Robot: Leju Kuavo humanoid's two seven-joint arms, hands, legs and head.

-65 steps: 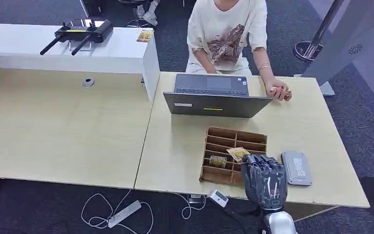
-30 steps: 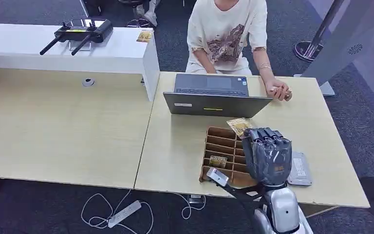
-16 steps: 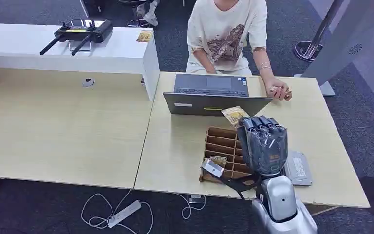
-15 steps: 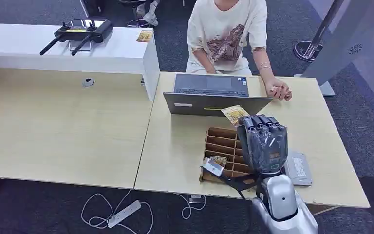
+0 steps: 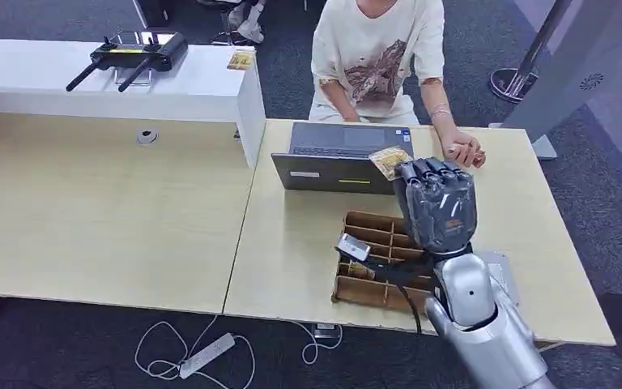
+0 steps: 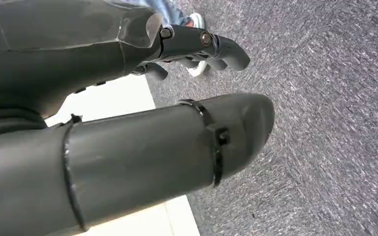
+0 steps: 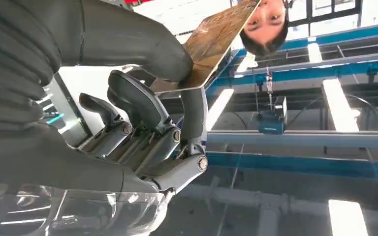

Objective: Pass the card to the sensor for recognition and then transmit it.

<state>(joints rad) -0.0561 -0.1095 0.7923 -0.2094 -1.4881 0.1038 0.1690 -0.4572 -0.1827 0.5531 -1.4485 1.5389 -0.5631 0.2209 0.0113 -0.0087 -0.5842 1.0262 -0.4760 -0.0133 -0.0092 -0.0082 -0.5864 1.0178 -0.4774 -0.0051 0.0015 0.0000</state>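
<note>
My right hand (image 5: 436, 201) is raised above the desk in front of the laptop (image 5: 348, 157), pinching a brown patterned card (image 5: 390, 160) between thumb and a finger. The right wrist view shows the card (image 7: 211, 42) pressed by the thick thumb against a fingertip, tilted upward. A grey card sensor (image 5: 504, 275) lies flat on the desk, partly hidden behind my right forearm. My left hand (image 6: 128, 113) hangs beside the desk over carpet, holding nothing, its fingers extended.
A brown cardboard divider tray (image 5: 372, 251) holding another card stands near the desk's front edge. A seated person (image 5: 377, 57) rests a hand by the laptop. A white raised counter (image 5: 105, 81) carries a black controller (image 5: 134, 50). Cables and a power strip (image 5: 202, 354) lie on the floor.
My right hand has lifted the card out of the tray and carried it up and away from me, toward the laptop and the person.
</note>
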